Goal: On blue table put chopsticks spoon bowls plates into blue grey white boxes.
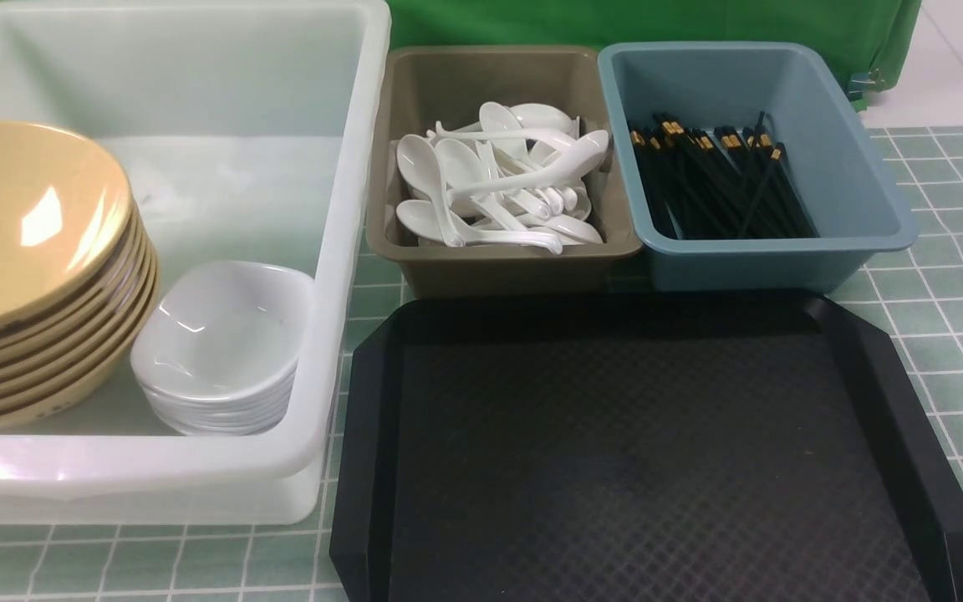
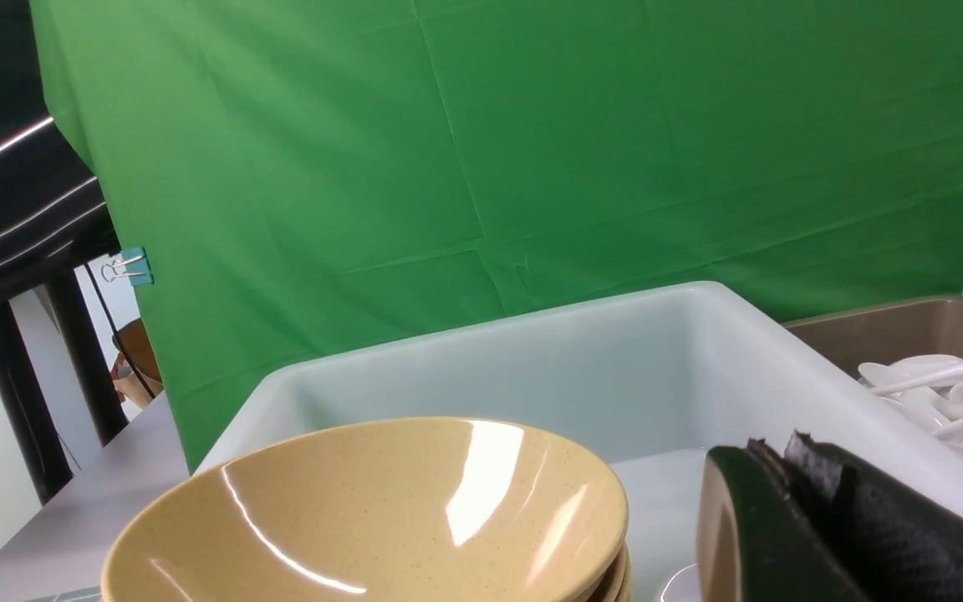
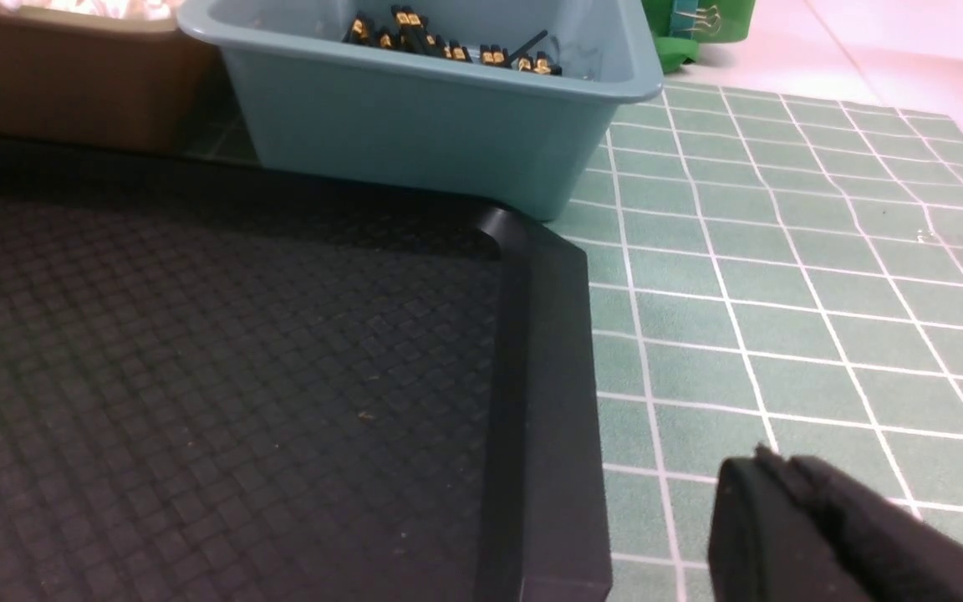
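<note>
Only a dark sliver of the left gripper shows in the front view, at the bottom left corner. The left wrist view catches only one dark padded finger of the left gripper, raised above the near left part of the table by the large translucent white plastic box; its claw is pressed together. The right gripper hangs low over the green checked tablecloth near the right edge, beside the empty black textured tray; it is nearly shut.

The white box holds a stack of tan speckled bowls and a stack of small white dishes. Toward the far edge, the grey-brown box holds white ceramic spoons, and the blue box black gold-tipped chopsticks.
</note>
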